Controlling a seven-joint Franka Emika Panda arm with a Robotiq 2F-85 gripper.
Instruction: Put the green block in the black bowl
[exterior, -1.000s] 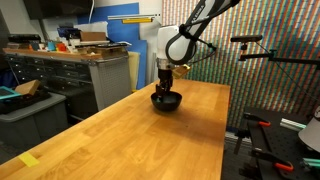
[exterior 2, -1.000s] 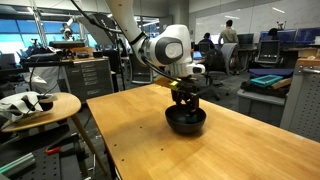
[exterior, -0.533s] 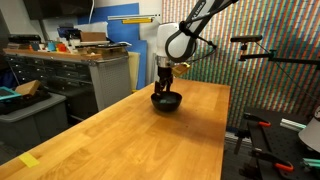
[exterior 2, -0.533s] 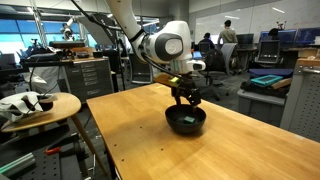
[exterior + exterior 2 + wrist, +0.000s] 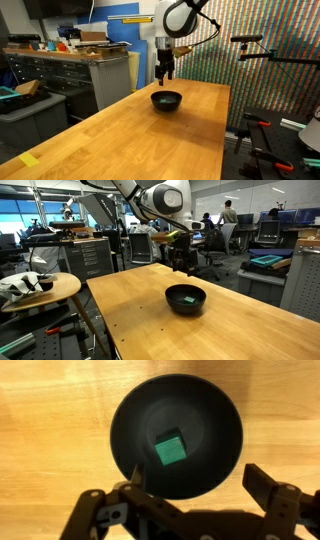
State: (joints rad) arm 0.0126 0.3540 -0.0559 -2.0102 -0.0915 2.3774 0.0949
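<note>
While the green block [image 5: 170, 450] lies flat in the middle of the black bowl [image 5: 216, 418], with the gripper [image 5: 195, 488] hanging empty and spread wide above it, it looks light, rigid and best pinched across two opposite flat sides.

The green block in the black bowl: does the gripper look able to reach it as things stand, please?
Probably yes. The gripper hangs above the black bowl with jaws open, and the green block lies uncovered in its middle, nothing between.
</note>
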